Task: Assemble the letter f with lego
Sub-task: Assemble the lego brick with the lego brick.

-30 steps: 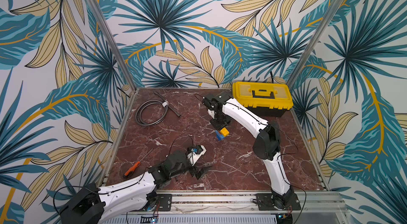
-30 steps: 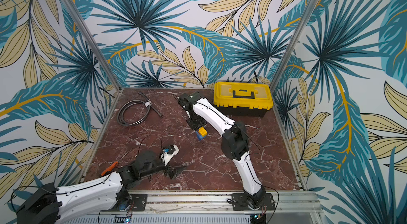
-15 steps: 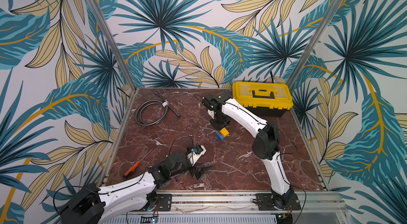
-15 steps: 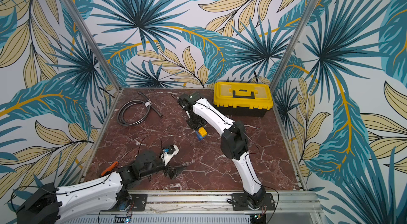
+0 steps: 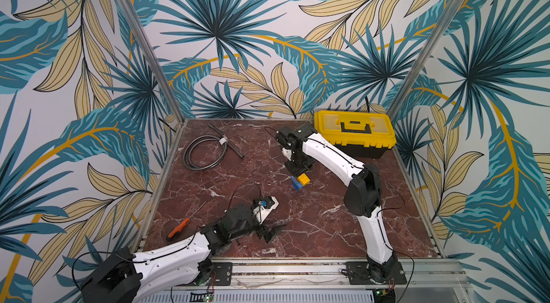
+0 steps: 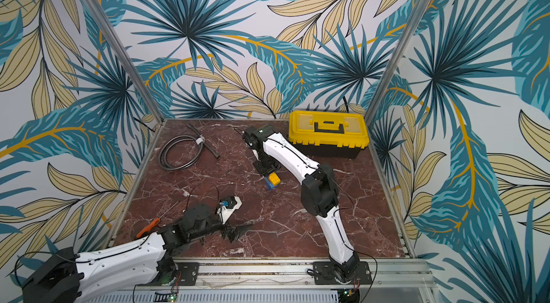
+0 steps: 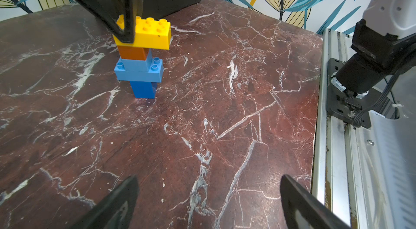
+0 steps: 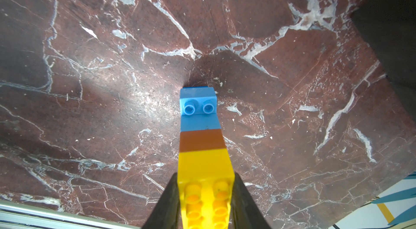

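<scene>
Clamped on both sides of the yellow bar with the right gripper, fingers pressed against the brick at the top of the letter f. Standing upright near the centre of the marble table in both top views. Built from the bottom up of a dark blue stem, a wider light blue crossbar, a small light blue brick, an orange block and the yellow bar, overhanging on one side. Down at 7 o'clock from the stack, low over the table and well apart from the bricks, with the left gripper spread wide and holding nothing. Around the edges: a yellow-and-black toolbox at 1 o'clock by the back wall, a coiled black hose at 10 o'clock, an orange-handled screwdriver at 8 o'clock
</scene>
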Controlling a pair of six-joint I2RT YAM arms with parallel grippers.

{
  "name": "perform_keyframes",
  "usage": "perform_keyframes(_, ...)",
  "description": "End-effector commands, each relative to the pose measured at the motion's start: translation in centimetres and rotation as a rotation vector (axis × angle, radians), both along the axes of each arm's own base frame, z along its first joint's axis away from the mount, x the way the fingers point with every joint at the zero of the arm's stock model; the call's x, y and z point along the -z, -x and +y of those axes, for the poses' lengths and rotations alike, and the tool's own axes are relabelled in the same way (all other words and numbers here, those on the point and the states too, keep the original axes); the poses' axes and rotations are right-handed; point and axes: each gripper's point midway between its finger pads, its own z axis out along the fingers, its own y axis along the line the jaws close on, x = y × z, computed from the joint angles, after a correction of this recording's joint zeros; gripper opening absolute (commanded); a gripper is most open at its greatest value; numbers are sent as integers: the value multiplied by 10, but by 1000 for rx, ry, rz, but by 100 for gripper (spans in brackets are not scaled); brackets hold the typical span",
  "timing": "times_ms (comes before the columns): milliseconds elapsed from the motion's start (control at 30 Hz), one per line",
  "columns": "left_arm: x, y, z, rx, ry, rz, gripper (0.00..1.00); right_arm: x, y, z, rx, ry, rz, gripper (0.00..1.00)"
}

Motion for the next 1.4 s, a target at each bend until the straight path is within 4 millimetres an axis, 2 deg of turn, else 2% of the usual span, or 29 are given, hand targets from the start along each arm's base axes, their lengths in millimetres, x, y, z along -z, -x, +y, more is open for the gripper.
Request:
perform_keyframes(0, 2, 1, 1, -3, 1, -2, 99, 80, 48, -16, 33, 117, 310, 23)
perform_keyframes(233, 2, 1, 1, -3, 2, -2, 100, 80, 40, -16, 39, 97, 288, 23)
perform_keyframes(533, 3, 1, 1, -4, 2, 2, 99, 68, 15, -9, 45, 56, 210, 23)
perform_keyframes(767, 3, 0, 1, -7, 1, 2, 99, 74, 17, -10, 46, 70, 227, 23)
perform_keyframes(900, 3, 1, 1, -5, 0, 2, 99, 71, 12, -8, 48, 58, 200, 23)
perform_keyframes(1000, 3, 1, 1, -5, 0, 3, 99, 63, 5, -6, 51, 42, 155, 23)
perform_keyframes(1167, 3, 0, 0, -6, -4, 3, 99, 37, -10, -1, 57, -5, 46, 24)
perform_keyframes(1367, 4, 0, 0, -6, -6, 5, 99, 23, -13, -1, 59, -20, 8, 31)
